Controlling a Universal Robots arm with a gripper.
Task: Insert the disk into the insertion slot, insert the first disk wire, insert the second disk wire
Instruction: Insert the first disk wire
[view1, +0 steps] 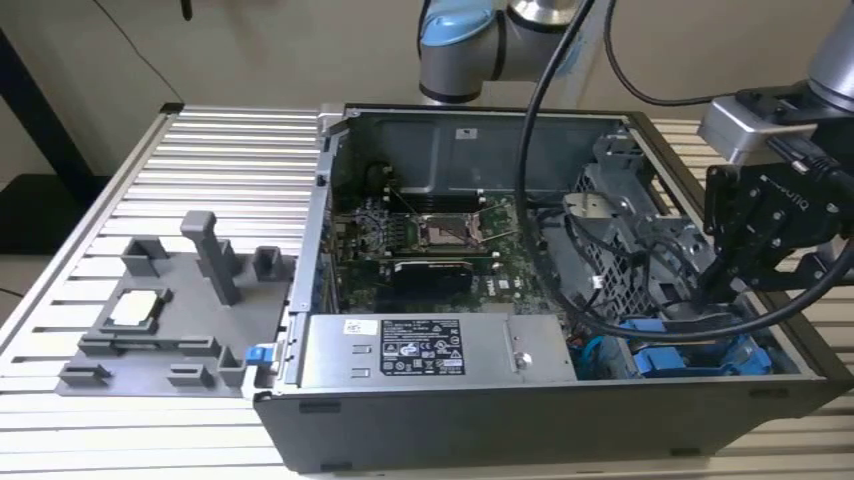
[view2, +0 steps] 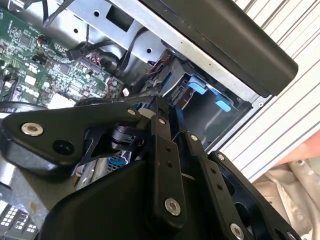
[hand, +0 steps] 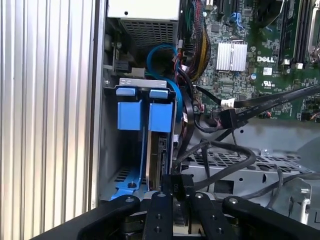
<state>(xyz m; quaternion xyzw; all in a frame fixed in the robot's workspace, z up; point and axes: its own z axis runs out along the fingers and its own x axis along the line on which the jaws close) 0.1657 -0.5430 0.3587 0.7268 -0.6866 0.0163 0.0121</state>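
The disk (hand: 159, 150) sits edge-on inside the insertion slot (hand: 109, 150), a grey metal bay at the case's corner; its blue carrier tab (hand: 161, 114) faces outward. A similar blue-framed drive (hand: 129, 114) sits beside it. My gripper (hand: 178, 189) is at the disk's rear edge, fingers drawn close around a small black wire connector (hand: 178, 180) with a black cable trailing from it. In the exterior view my gripper (view1: 721, 290) reaches down into the case above the blue carriers (view1: 694, 358). The second wrist view shows the gripper (view2: 155, 107) near the blue tabs (view2: 198, 88).
The black computer case (view1: 534, 425) lies open on a ribbed metal table (view1: 200, 150). Motherboard (view1: 427, 240), grey power supply (view1: 427, 350) and a perforated cage (view1: 627, 240) crowd the inside, with loose black cables (hand: 235, 150). A grey fixture (view1: 174, 310) stands at the exterior view's left.
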